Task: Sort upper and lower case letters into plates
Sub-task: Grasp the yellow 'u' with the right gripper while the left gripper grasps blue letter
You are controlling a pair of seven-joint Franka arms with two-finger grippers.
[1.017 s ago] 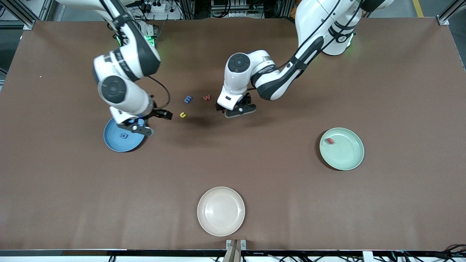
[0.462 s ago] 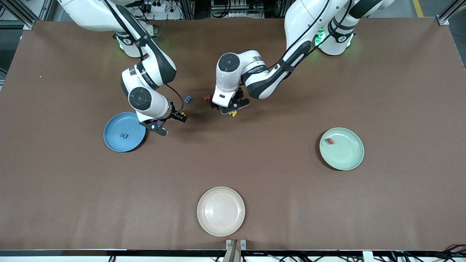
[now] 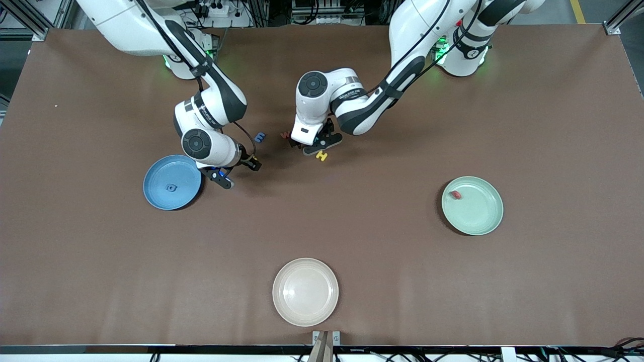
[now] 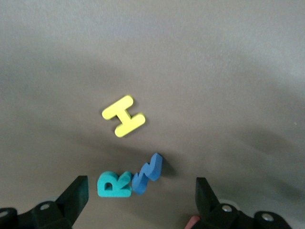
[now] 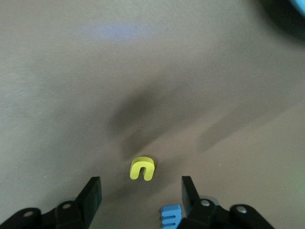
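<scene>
My left gripper (image 3: 314, 145) hangs open and empty low over a teal R (image 4: 113, 184) and a blue letter (image 4: 147, 173), which lie between its fingertips (image 4: 76, 196). A yellow H (image 3: 321, 156) lies just beside them, also in the left wrist view (image 4: 123, 116). My right gripper (image 3: 247, 163) is open and empty low over a yellow u (image 5: 142, 169), with a blue m (image 3: 259, 137) beside one finger (image 5: 189, 192). A red w (image 3: 285, 134) lies by the left hand. The blue plate (image 3: 158, 176) holds a blue letter (image 3: 171, 188). The mint plate (image 3: 478, 211) holds a red letter (image 3: 456, 194).
A cream-white plate (image 3: 305, 291) sits near the table's front edge, nearest the camera. The blue plate lies right beside the right arm's hand. The loose letters are bunched between the two grippers at mid-table.
My right gripper moved from over the blue plate to over the yellow u. My left gripper shifted toward the right arm's end and lower, uncovering the yellow H.
</scene>
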